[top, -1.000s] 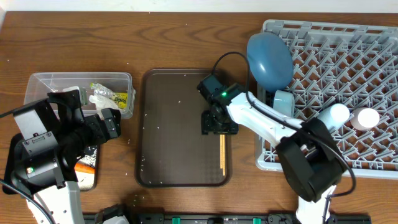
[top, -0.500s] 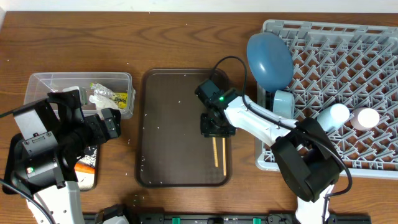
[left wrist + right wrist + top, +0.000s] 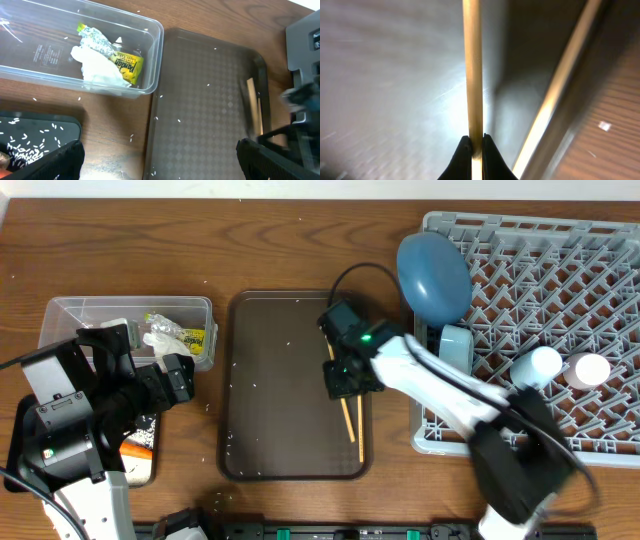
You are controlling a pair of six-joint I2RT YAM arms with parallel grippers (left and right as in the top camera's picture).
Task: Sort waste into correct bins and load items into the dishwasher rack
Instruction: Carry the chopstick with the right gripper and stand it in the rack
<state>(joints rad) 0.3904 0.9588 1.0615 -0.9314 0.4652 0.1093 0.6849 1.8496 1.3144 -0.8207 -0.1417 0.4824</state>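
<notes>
My right gripper (image 3: 345,383) is over the right side of the brown serving tray (image 3: 270,380), shut on a thin wooden chopstick (image 3: 472,75) pinched between its fingertips (image 3: 465,150). The chopsticks (image 3: 351,420) stretch toward the tray's front edge and also show in the left wrist view (image 3: 253,107). My left gripper (image 3: 160,165) hangs wide open and empty over the clear tub's front edge. The clear tub (image 3: 155,55) holds white tissue (image 3: 100,72) and the yellow-green wrapper (image 3: 127,64). The black tray (image 3: 35,131) carries rice grains (image 3: 27,148) and a carrot (image 3: 136,448).
The grey dishwasher rack (image 3: 560,260) fills the right side, with the blue plate (image 3: 433,275) upright at its left edge, a light blue cup (image 3: 456,345) beside it and two more cups (image 3: 533,363) further right. Loose rice dots the serving tray and the table.
My right gripper has shut on a chopstick and shifted slightly. The chopstick's free end has swung to the left. The left arm has stayed put.
</notes>
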